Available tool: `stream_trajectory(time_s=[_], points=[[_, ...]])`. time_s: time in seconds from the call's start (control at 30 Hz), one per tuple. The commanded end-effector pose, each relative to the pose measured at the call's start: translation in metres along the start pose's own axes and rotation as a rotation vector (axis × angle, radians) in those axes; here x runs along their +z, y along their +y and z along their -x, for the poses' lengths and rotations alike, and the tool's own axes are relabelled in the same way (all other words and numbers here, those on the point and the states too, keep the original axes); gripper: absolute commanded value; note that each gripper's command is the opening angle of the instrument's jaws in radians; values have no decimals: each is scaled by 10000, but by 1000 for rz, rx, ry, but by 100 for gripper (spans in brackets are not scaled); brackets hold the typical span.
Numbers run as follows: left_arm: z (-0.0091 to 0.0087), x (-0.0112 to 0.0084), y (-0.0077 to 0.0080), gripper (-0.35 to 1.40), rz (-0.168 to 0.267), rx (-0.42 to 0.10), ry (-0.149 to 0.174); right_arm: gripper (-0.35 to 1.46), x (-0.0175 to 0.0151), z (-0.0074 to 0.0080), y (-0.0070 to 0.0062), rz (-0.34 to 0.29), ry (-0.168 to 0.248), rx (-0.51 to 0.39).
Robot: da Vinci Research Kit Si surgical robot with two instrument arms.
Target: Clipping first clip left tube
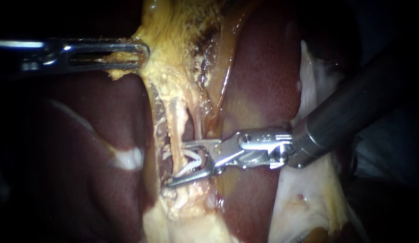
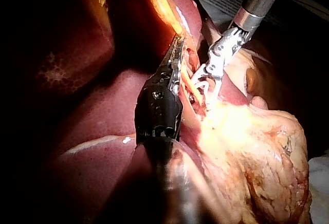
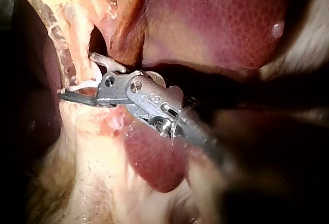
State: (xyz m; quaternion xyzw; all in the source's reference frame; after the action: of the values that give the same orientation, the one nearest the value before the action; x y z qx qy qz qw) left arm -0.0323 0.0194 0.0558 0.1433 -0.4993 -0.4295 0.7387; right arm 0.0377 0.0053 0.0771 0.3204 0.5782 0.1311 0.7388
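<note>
White clip (image 1: 193,158) sits gripped between the right instrument's (image 1: 175,164) parted jaws, straddling the left tube (image 1: 175,121) beside the dark red liver (image 1: 263,81). Farther back, the left instrument (image 1: 144,55) clamps its jaws on yellow fatty tissue (image 1: 169,36).

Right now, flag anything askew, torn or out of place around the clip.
Nothing stands out. The white clip sits between the jaws of the right instrument, across the left tube; the left instrument holds the yellowish tissue taut. No tear or leak shows.
</note>
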Motion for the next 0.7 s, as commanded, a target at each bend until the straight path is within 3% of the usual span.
stream_trajectory(time_s=[0.03, 0.33, 0.7], points=[[0, 0, 0, -35, 0, 0, 0, 33, -2, 0, 0, 2, -2, -1], [0, 0, 0, -35, 0, 0, 0, -33, -5, 2, 2, 12, -2, -25], [0, 0, 0, -35, 0, 0, 0, -35, -7, 3, 2, 15, -2, -31]])
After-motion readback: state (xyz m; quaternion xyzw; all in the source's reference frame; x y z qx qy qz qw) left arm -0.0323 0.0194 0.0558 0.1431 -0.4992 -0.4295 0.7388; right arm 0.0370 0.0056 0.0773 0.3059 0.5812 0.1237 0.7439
